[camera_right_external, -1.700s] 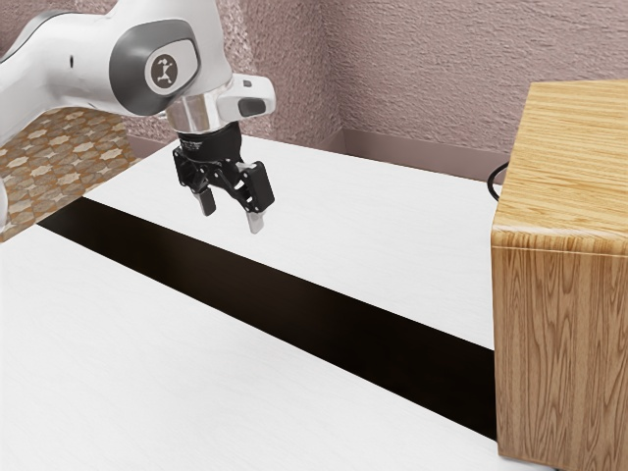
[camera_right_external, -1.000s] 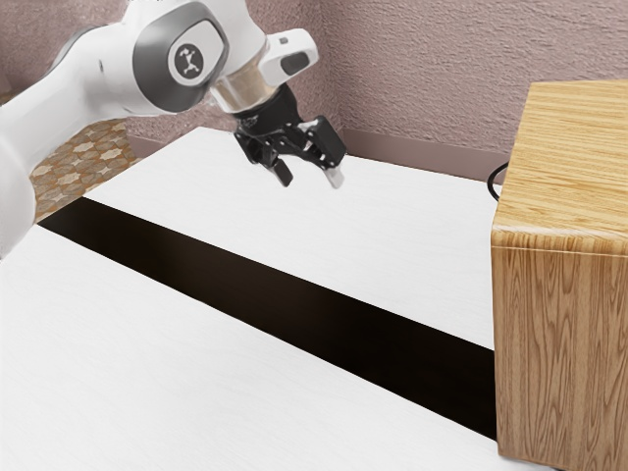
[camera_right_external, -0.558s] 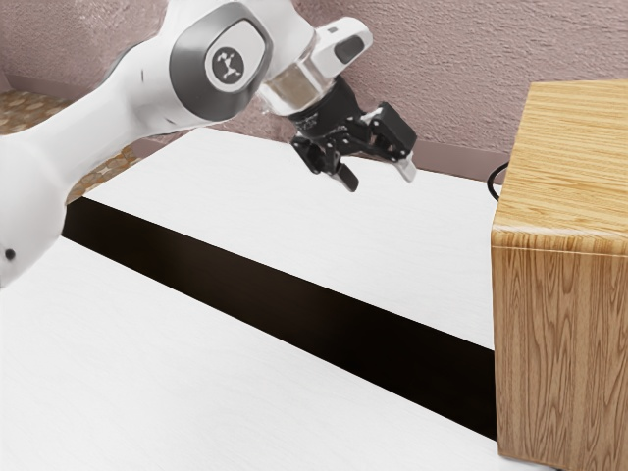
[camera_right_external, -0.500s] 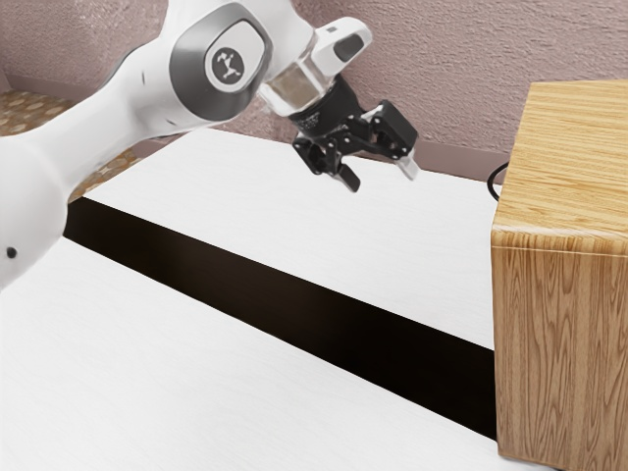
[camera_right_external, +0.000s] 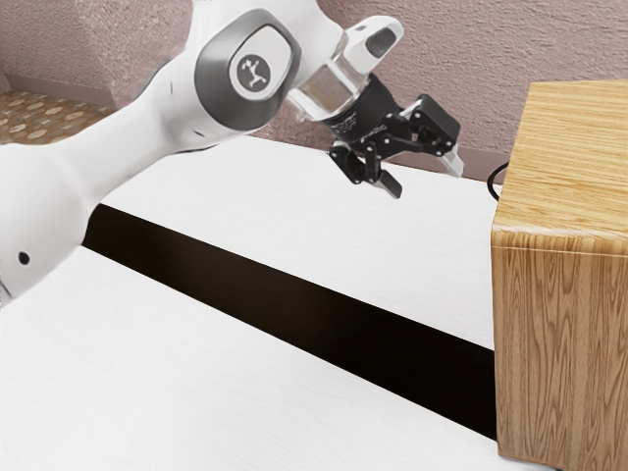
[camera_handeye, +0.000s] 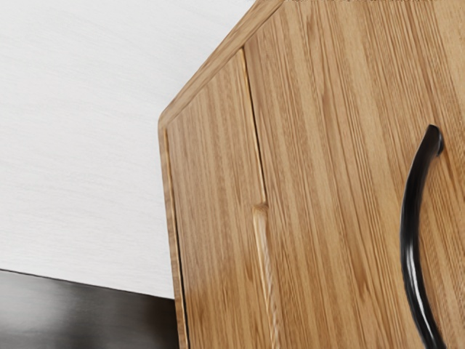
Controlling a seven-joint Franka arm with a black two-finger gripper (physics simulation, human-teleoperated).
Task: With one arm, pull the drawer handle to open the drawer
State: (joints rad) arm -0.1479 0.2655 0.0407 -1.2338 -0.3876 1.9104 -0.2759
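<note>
A wooden cabinet (camera_right_external: 569, 294) stands at the exterior view's right on the white table (camera_right_external: 196, 392). A bit of its black curved handle (camera_right_external: 494, 182) sticks out from the face toward the arm. My gripper (camera_right_external: 420, 172) hovers above the table to the left of that handle, tilted toward the cabinet, a short gap away. Its fingers stand open with nothing between them. In the wrist view the drawer front (camera_handeye: 341, 182) faces my hand, shut flush with the cabinet, and the black handle (camera_handeye: 414, 240) curves along it.
A wide black stripe (camera_right_external: 294, 304) crosses the table diagonally and runs up to the cabinet's base. A pink textured wall (camera_right_external: 471, 59) stands behind. Patterned floor (camera_right_external: 39, 113) lies at the exterior view's left.
My arm has swung toward the exterior view's right and risen, carrying the open gripper from over the table's left part to near the cabinet's handle. The hand has turned to face the cabinet.
</note>
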